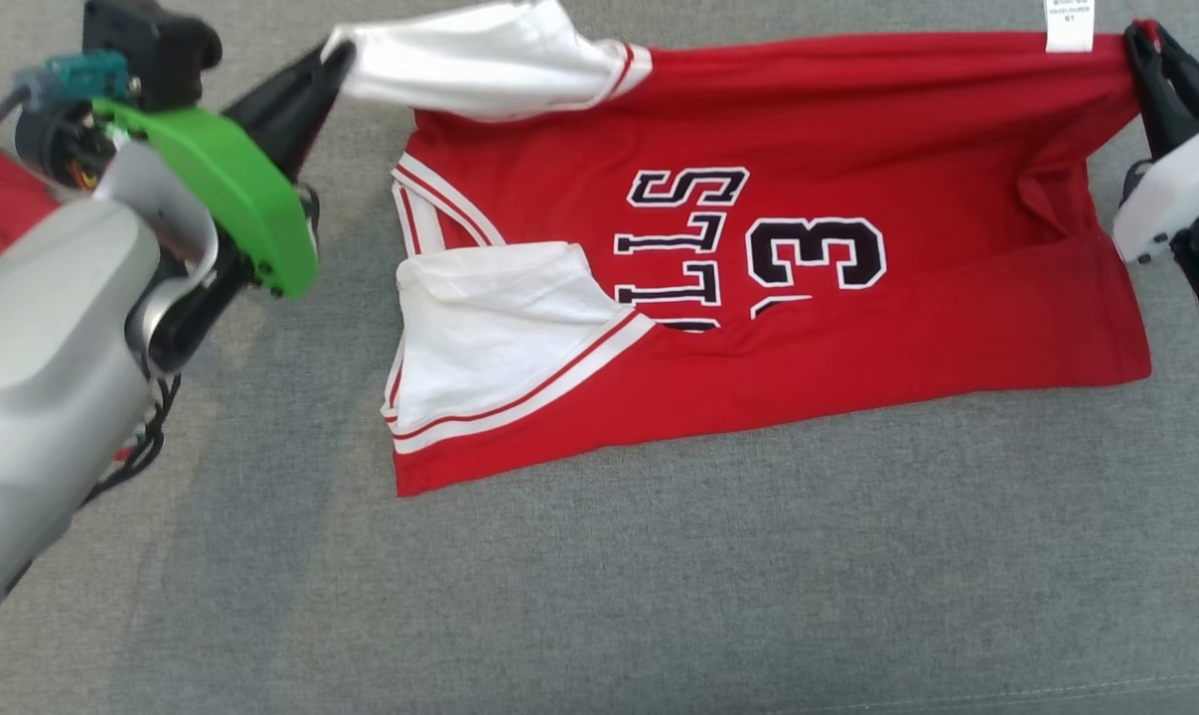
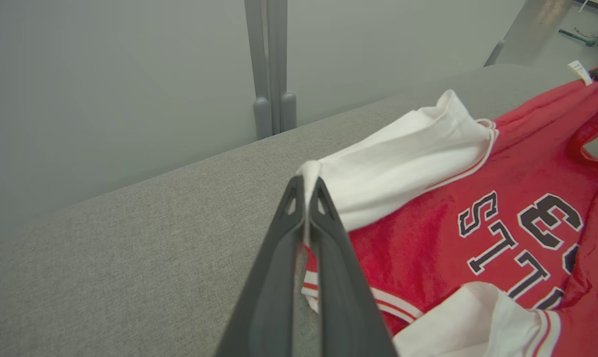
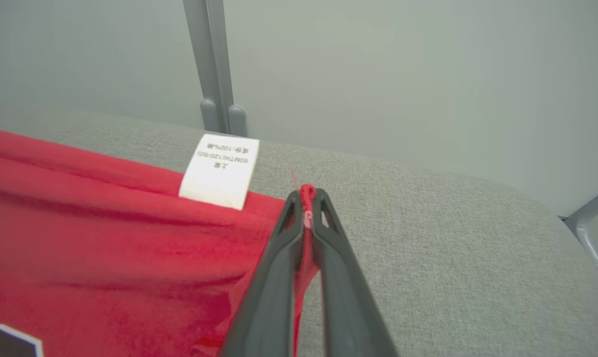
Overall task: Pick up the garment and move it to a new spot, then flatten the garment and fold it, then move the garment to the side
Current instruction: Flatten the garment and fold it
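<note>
Pinching garment's (image 1: pixel 957 328) far edge, left fingers (image 1: pixel 291 99) and right fingers (image 1: pixel 1158 84) overlook open cushion (image 1: pixel 659 596).

Garment (image 1: pixel 957 328) on cushion (image 1: pixel 659 596) between left tool (image 1: pixel 336 55) and right tool (image 1: pixel 1140 40)

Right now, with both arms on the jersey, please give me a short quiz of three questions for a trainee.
1. True or false: the left gripper is shut on a white sleeve of the jersey.
2. What does the right gripper pinch? A) a red edge B) a white sleeve C) the striped collar
3. Fill in: the white label lies nearest the ___ gripper.
Key: 1 true; 2 A; 3 right.
</note>
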